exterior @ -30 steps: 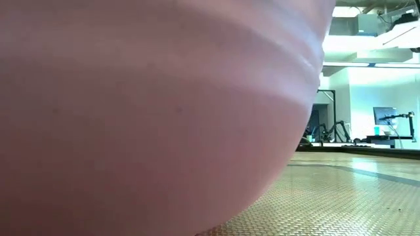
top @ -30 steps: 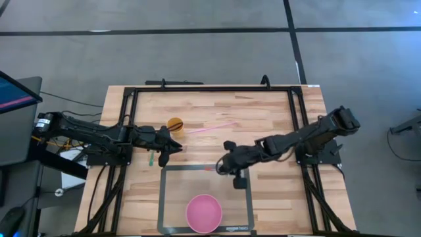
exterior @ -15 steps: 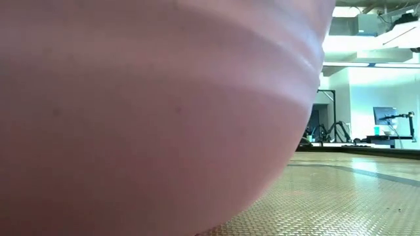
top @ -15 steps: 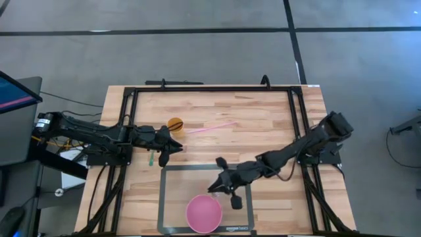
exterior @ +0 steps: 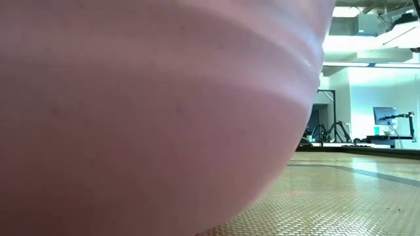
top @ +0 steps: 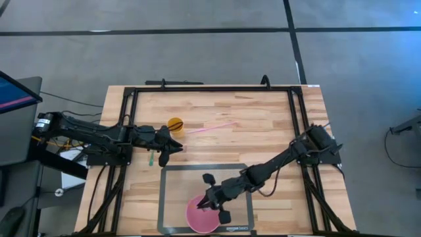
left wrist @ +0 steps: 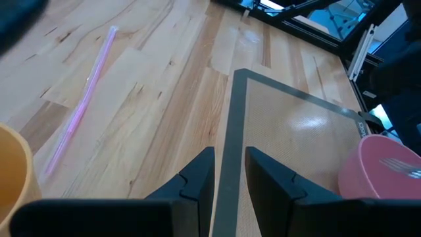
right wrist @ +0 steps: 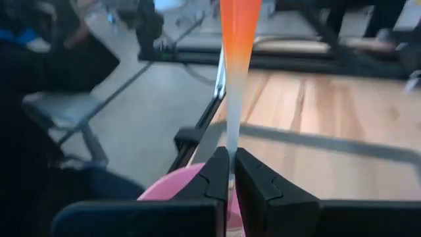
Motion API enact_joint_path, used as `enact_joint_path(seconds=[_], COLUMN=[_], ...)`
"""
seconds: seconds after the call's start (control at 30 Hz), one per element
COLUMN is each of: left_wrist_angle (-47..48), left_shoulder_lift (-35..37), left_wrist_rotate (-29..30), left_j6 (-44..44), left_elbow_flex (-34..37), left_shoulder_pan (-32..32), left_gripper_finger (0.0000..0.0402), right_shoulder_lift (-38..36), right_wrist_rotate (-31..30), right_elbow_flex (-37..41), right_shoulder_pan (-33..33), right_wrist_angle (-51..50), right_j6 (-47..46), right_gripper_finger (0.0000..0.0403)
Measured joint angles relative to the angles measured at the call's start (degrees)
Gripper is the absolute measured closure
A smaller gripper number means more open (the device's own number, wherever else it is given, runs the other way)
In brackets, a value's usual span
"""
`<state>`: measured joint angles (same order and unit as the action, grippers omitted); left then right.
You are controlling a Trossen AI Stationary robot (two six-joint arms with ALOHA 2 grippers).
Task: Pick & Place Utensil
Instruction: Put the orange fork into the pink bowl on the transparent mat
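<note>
A pink bowl (top: 200, 219) sits on a grey-edged mat (top: 162, 191) near the table's near edge; it fills the low view (exterior: 131, 118). My right gripper (top: 209, 203) reaches over the bowl's far rim, shut on a utensil (right wrist: 235, 39) whose handle fades from orange to pale. Pale tines (left wrist: 400, 164) show over the bowl (left wrist: 371, 178) in the left wrist view. My left gripper (top: 170, 146) waits at the table's left, slightly open and touching nothing, just beyond the mat's far left corner. My right gripper pinches the utensil between its two fingers at the pale part of the handle (right wrist: 228, 153). The orange end of the handle points away past the fingertips. The utensil is lifted clear over the pink bowl (right wrist: 177, 187); its other end is hidden by the fingers.
An orange cup (top: 175, 124) stands right next to the left gripper, on its far side. A pink straw (top: 212, 127) lies on the wood toward the far edge, also in the left wrist view (left wrist: 82, 108). A small green item (top: 150, 158) lies left of the mat. Black frame rails border the table.
My right gripper has travelled from the mat's far edge toward the near edge and slightly left, carrying the utensil, and now stands over the pink bowl. The arm has stretched out high across the mat. The left arm has kept still.
</note>
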<state>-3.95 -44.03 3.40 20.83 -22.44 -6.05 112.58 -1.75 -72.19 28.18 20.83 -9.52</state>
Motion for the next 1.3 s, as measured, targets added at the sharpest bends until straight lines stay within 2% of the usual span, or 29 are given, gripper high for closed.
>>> enact_joint_path(seconds=[0.27, 1.3], left_wrist_angle=[0.0, 0.0], left_shoulder_lift=[0.0, 0.0], left_wrist_rotate=[0.0, 0.0], left_j6=[0.0, 0.0], left_elbow_flex=[0.0, 0.0], left_shoulder_pan=[0.0, 0.0], left_gripper_finger=[0.0315, 0.0315], right_shoulder_lift=[3.2, 3.0], right_wrist_rotate=[2.0, 3.9], right_elbow_flex=[-4.6, -4.5], right_shoulder_pan=[-0.1, -0.6], right_wrist_angle=[-13.4, -14.4], right_j6=[0.0, 0.0], right_gripper_finger=[0.0393, 0.0390])
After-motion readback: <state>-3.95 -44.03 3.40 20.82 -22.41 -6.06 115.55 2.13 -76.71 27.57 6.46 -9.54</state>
